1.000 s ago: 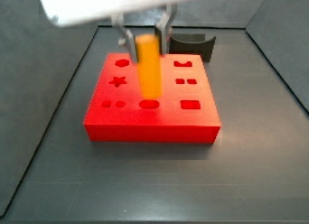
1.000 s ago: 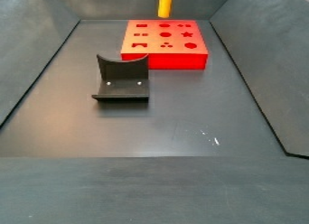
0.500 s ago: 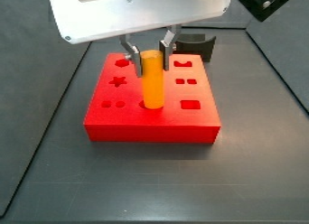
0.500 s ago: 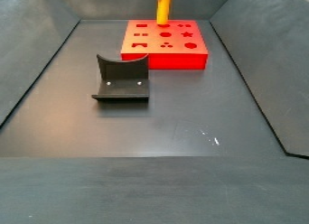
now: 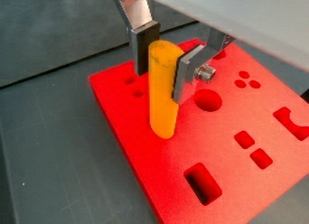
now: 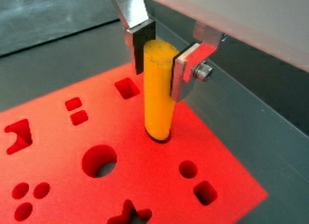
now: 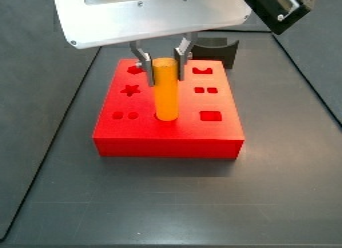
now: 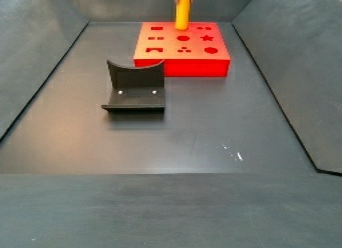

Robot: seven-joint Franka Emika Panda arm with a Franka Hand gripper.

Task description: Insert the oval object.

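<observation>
The oval object is a long orange-yellow peg, upright over the red block. It shows in both wrist views and in a side view. My gripper is shut on the peg near its top, with a dark pad on each side. The peg's lower end sits in a hole in the block's top face, near the block's edge. The block has several other shaped holes, among them a round one.
A dark grey curved block stands on the dark floor apart from the red block. It also shows behind the red block. Grey walls enclose the floor on all sides.
The gripper has lowered with the peg. The peg's lower end has gone down from above the block into the hole in the top face.
</observation>
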